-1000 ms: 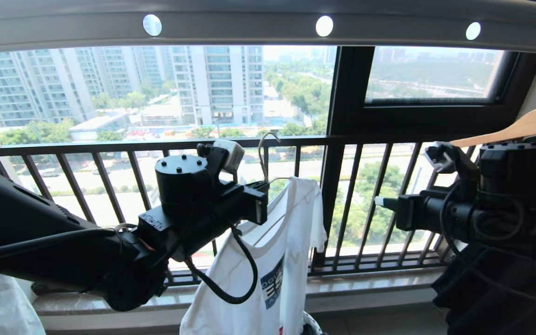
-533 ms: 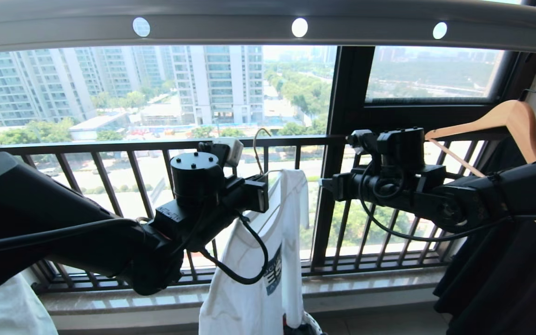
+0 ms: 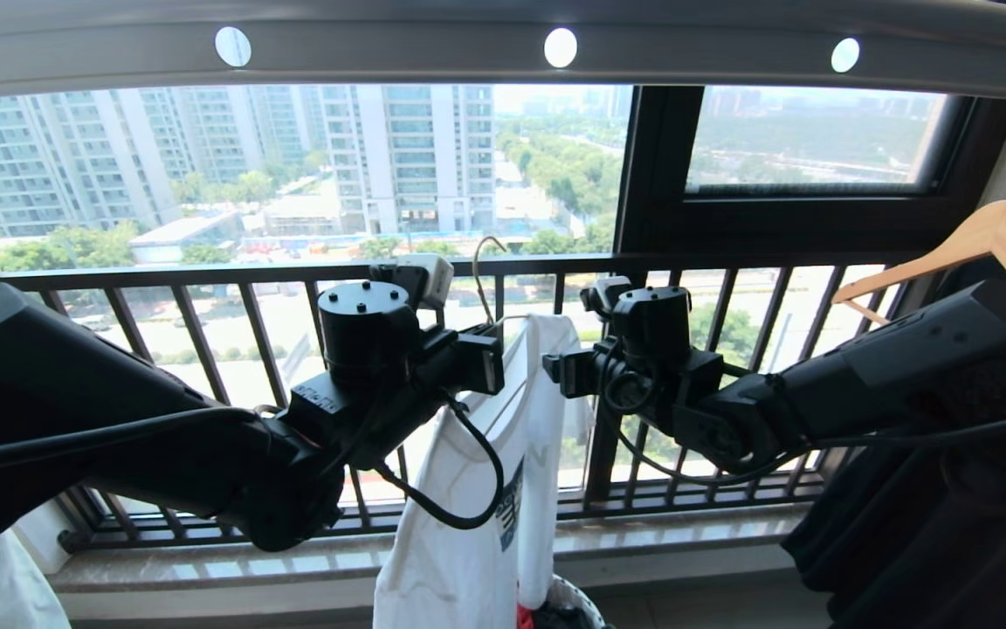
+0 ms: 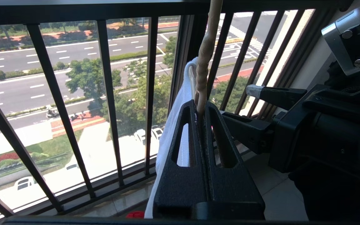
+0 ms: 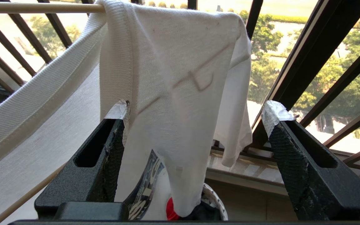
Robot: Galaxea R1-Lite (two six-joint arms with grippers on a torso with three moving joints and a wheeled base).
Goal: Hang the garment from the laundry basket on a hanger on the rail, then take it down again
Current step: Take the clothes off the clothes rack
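Garment (image 3: 477,489) on hanger (image 3: 487,288), below rail (image 3: 398,52), above laundry basket (image 3: 575,598).

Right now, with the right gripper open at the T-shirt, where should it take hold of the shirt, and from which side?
Probably the shoulder panel of the T-shirt draped over the hanger arm, approached straight on from the robot's right. The open right gripper already brackets that hanging fold, which falls flat and free. The left gripper is shut on the hanger's twisted neck, steadying it, so that side is taken.
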